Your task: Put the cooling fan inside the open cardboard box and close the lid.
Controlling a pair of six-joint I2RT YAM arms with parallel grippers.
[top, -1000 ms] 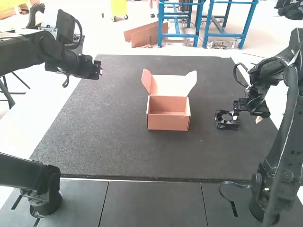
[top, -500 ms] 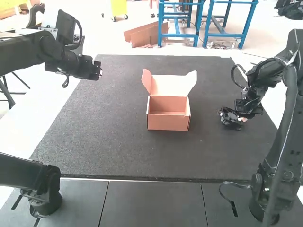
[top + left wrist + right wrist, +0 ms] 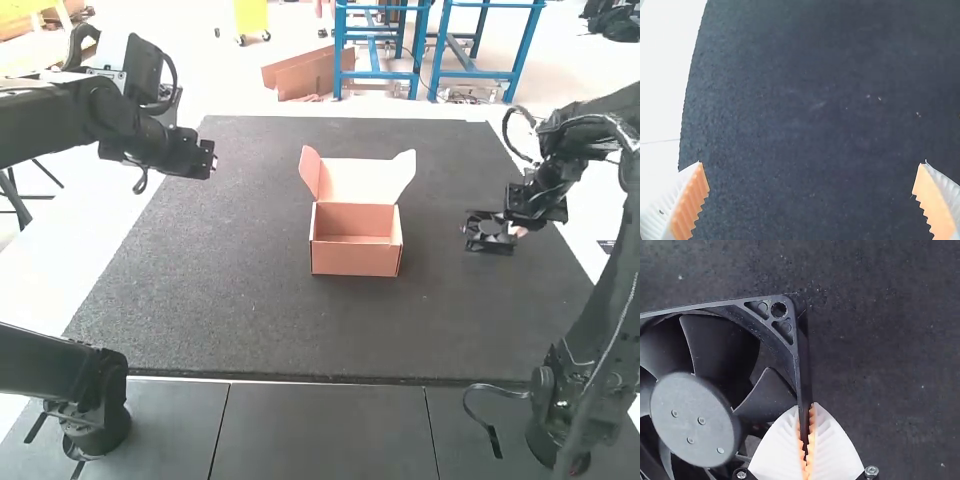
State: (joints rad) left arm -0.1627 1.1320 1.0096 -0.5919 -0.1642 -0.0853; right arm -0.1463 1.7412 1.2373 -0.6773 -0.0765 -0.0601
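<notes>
A black square cooling fan (image 3: 488,233) hangs just above the dark mat, right of the open cardboard box (image 3: 356,238). My right gripper (image 3: 517,228) is shut on the fan's frame edge; in the right wrist view the white ribbed fingers (image 3: 785,450) pinch the thin black frame of the fan (image 3: 715,390). The box stands mid-mat, its lid (image 3: 360,172) raised at the back. My left gripper (image 3: 205,158) hovers over the mat's far left part, open, its orange pads (image 3: 687,200) wide apart with nothing between them.
The dark mat (image 3: 250,300) covers most of the table, with pale bare table (image 3: 70,250) left of it. The arms' bases stand at the near corners (image 3: 85,400). Free mat lies in front of the box.
The right gripper has lifted the fan off the mat and carried it slightly back and right, holding it nearly flat. The left arm has shifted only slightly.
</notes>
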